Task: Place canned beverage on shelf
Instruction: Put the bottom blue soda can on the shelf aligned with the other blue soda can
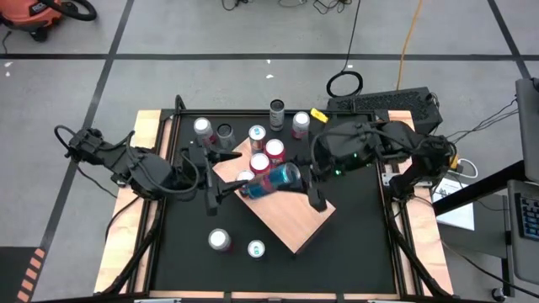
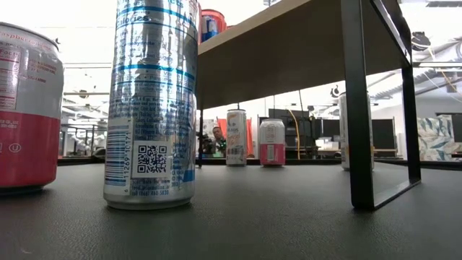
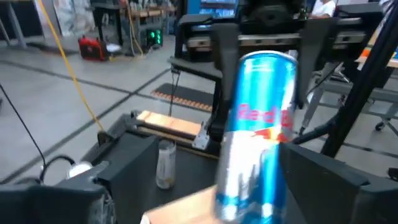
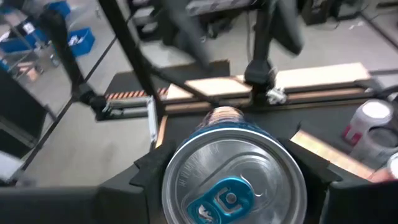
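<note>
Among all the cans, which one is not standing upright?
The blue can between the two grippers above the shelf; it lies tilted sideways, while the other cans stand upright.

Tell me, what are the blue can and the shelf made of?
The blue can looks like thin shiny metal, probably aluminium: its silver top gleams and has a pull tab. The shelf looks like pale bare wood with a matte top, standing on dark legs that seem to be painted metal.

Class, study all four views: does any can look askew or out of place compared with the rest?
Yes. The blue can lies tilted on its side above the shelf, gripped by the right hand, while the other cans on the shelf stand upright. The left hand is open beside it.
</note>
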Controlling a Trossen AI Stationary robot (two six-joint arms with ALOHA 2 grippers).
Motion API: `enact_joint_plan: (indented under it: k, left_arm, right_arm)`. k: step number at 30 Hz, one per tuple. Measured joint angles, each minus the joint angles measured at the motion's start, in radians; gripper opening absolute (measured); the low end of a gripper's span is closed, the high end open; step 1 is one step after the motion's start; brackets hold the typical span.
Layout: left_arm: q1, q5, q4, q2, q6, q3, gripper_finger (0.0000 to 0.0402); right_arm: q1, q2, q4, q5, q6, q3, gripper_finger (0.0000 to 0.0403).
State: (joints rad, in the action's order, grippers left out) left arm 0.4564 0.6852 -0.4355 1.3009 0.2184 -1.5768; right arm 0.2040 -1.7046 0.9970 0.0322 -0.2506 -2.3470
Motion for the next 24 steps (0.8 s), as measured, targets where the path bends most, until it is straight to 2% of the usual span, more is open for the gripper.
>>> enact_joint_plan:
  k: [7, 15, 20, 24]
  left_arm:
    - [-0.005, -0.011, 0.063, 0.034, -0.068, 0.000, 0.0343]
    - [-0.044, 0.083, 0.064, 0.054, -0.072, 0.000, 0.0343]
    - [-0.072, 0.081, 0.063, 0.054, -0.108, 0.000, 0.0343]
    - [-0.108, 0.019, 0.056, 0.054, -0.131, 0.000, 0.0343]
  right_arm:
    - [-0.070, 0.000, -0.057, 0.001, 0.013, 0.000, 0.0210]
    - [-0.112, -0.002, -0.105, -0.004, 0.059, 0.000, 0.0210]
    - [-0.129, -0.002, -0.117, -0.007, 0.065, 0.000, 0.0210]
    - [-0.134, -0.002, -0.117, -0.007, 0.082, 0.000, 0.0210]
